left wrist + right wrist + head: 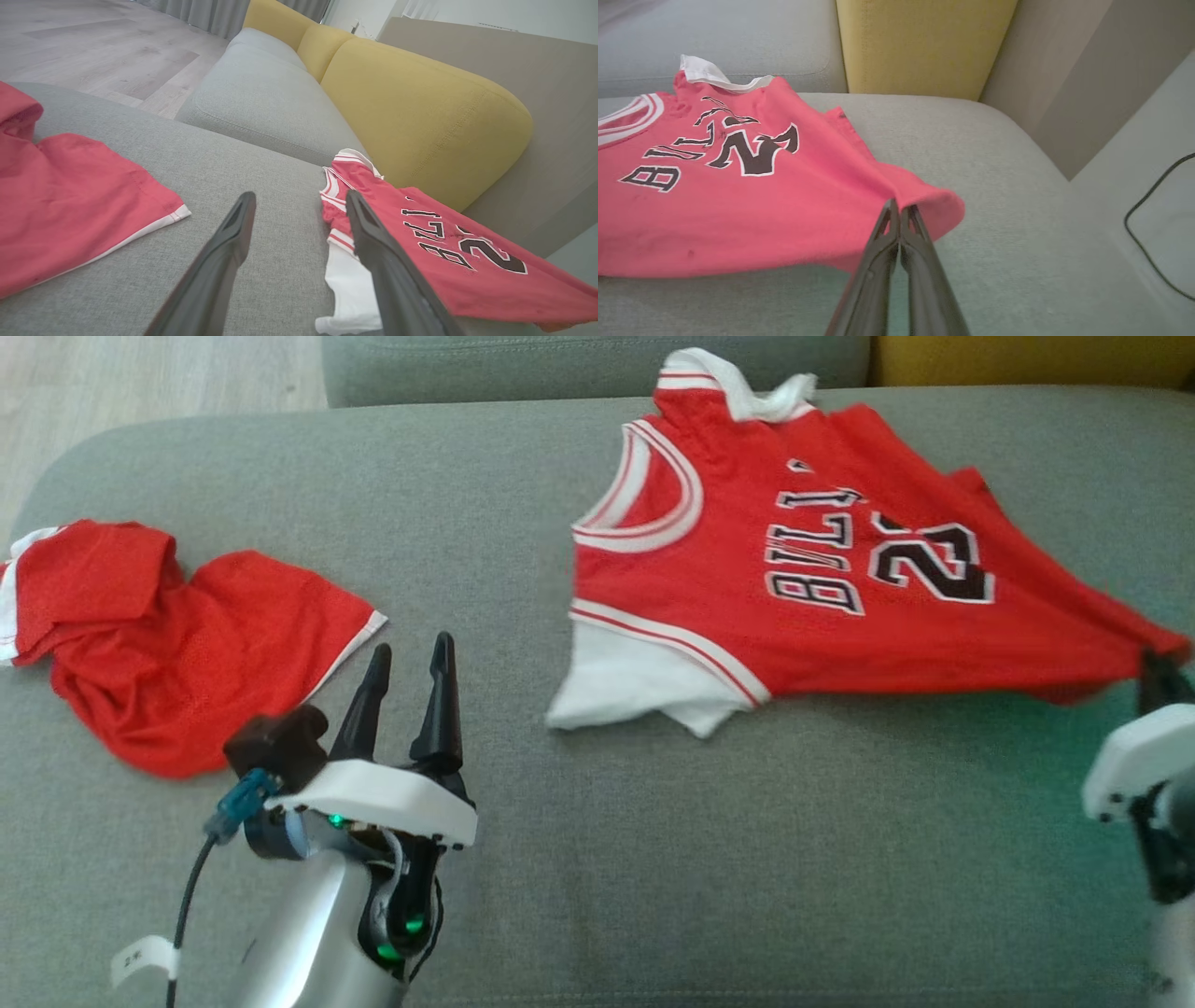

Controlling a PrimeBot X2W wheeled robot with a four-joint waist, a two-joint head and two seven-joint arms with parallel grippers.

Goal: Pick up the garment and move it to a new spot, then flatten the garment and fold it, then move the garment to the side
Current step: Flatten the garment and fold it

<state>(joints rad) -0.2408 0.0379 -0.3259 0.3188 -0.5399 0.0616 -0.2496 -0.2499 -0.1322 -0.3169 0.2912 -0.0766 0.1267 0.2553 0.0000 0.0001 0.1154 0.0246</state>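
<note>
As if to tug the jersey (728, 588) flat, pinches its corner in right end effector (899, 210), with left end effector (412, 647) apart.

We see a red jersey (709, 607), white trim, black white-edged lettering, red shorts (205, 653), white hem, grey sofa (653, 859), yellow cushion (411, 107).

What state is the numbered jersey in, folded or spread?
Spread: the jersey lies unfolded, lettering showing, one corner pinched by the right hand.
</note>
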